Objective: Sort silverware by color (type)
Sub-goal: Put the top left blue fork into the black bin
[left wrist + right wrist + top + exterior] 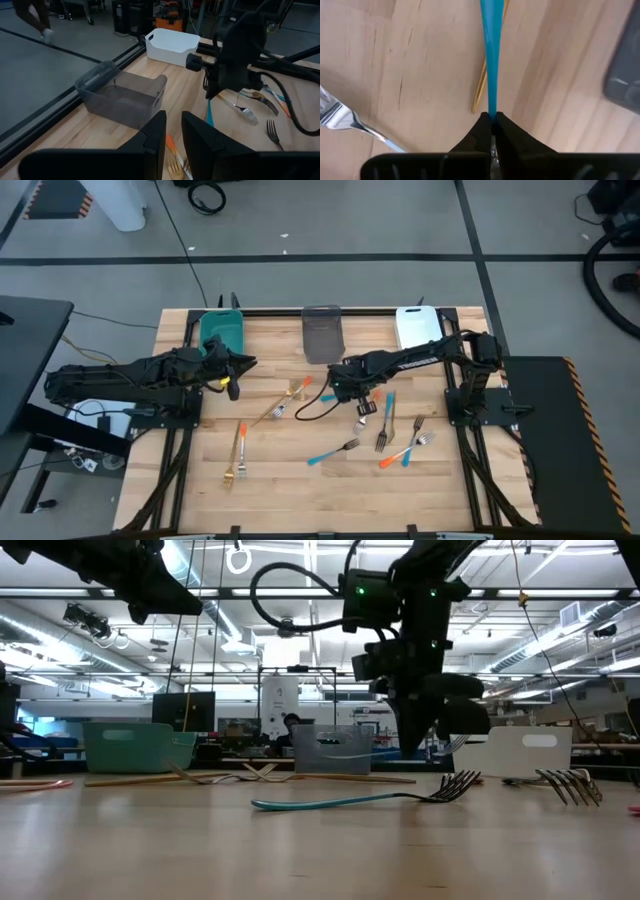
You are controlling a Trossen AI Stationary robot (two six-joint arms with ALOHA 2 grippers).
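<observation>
My right gripper [354, 394] hangs over the middle of the table, shut on a blue-handled fork [491, 60]. My left gripper [172, 131] waits raised at the table's left, beside the teal bin [222, 330]. Its fingers stand a little apart with nothing between them. More silverware lies flat on the wood: two golden forks [279, 404] [238, 452], a blue fork [333, 451], orange and blue forks [400, 456] at the right, and a fork [340, 119] close beside the held one. My right gripper pinches the blue fork between its two fingertips, at the neck, where the blue handle [492, 113] meets the metal. The fingers come from above, pointing steeply down, across the handle. The handle [209, 111] sticks out sideways from them, about level above the table.
A grey bin [322, 332] and a white bin [417, 326] stand along the far edge to the right of the teal one. A black cable [312, 406] loops from the right arm over the table's middle. Bare wood lies along the near edge.
</observation>
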